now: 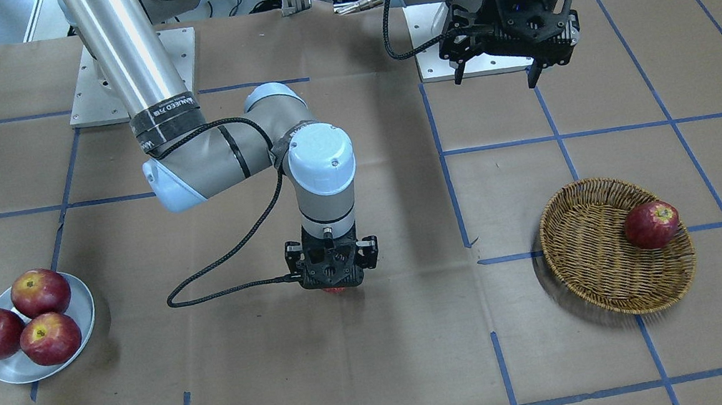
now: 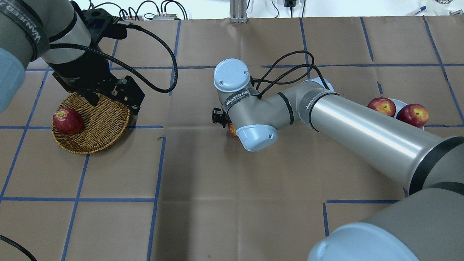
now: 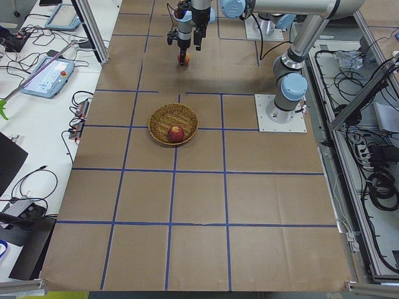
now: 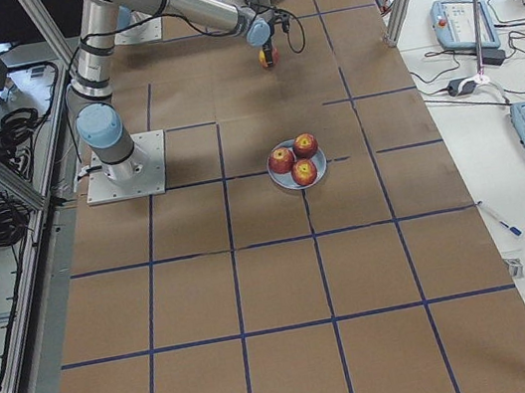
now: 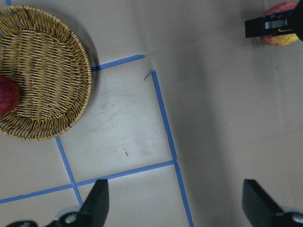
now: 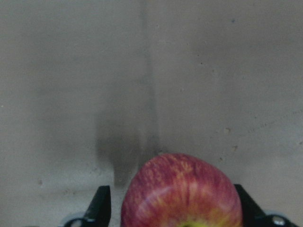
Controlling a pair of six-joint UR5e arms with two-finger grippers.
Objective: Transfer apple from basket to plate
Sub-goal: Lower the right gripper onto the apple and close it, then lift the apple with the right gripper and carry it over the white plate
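Right arm: stretched to table centre, wrist vertical, right gripper (image 1: 336,285) pointed down, fingers closing around the apple (image 6: 182,191). Left gripper (image 1: 498,73): raised near its base, fingers spread (nothing held)

Overhead and front views share the basket (image 2: 97,122).

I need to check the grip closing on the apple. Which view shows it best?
The right wrist view: the apple sits low in the frame between the right pincer's fingers. The front and overhead views show only a red sliver under the wrist; the left wrist and side views show it small and distant.
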